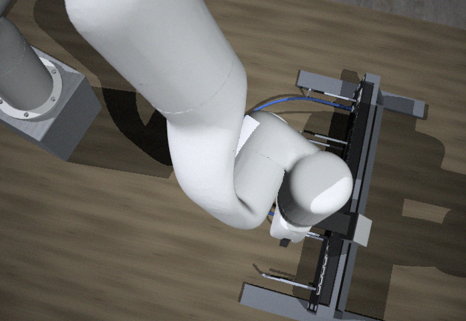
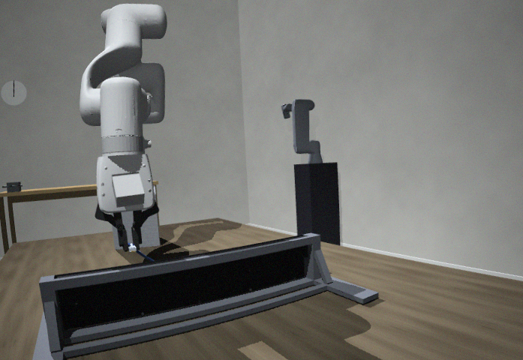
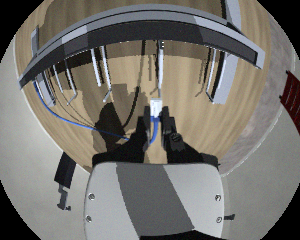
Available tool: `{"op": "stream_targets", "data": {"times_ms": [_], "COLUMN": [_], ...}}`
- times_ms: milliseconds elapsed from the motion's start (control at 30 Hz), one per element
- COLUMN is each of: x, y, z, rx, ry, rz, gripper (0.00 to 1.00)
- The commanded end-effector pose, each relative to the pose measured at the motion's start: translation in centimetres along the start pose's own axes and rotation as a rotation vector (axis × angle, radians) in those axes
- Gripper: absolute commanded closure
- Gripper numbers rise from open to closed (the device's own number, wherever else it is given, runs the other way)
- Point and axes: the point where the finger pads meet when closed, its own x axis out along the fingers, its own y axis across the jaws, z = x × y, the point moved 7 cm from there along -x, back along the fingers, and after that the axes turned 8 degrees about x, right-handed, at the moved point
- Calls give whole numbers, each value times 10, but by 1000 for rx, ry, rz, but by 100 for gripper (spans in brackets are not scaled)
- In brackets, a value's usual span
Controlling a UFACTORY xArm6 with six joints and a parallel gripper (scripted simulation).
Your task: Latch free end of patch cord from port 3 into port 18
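The gripper (image 2: 130, 244) (image 3: 156, 118) is shut on the clear-white plug (image 2: 132, 249) (image 3: 156, 107), the cord's free end. The plug sticks out past the fingertips towards the rack (image 1: 368, 151) (image 2: 185, 262) (image 3: 135, 31), with a gap between. It is held above the table; its latch side cannot be made out. The blue cord (image 1: 297, 99) (image 3: 80, 125) bows from the rack's low-numbered end round behind the gripper. In the top view the arm hides the fingers and plug. Small white plates (image 1: 322, 270) show along the rack's face, but their numbers are not readable.
Thin support bars (image 1: 288, 281) (image 3: 104, 72) stick out from the rack's port side. One bar (image 3: 160, 70) lies straight in front of the plug in the wrist view. Rack feet (image 1: 275, 299) (image 3: 227, 82) extend over the table. The arm's camera block (image 1: 362, 230) hangs over the rack.
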Motion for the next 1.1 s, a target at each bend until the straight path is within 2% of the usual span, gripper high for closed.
{"op": "stream_targets", "data": {"times_ms": [0, 400, 1067], "x": [-2, 2, 22], "y": [0, 0, -2], "z": [-2, -5, -27], "rx": [0, 0, 0], "ry": [5, 3, 3], "rz": [0, 4, 4], "gripper": [100, 100, 100]}}
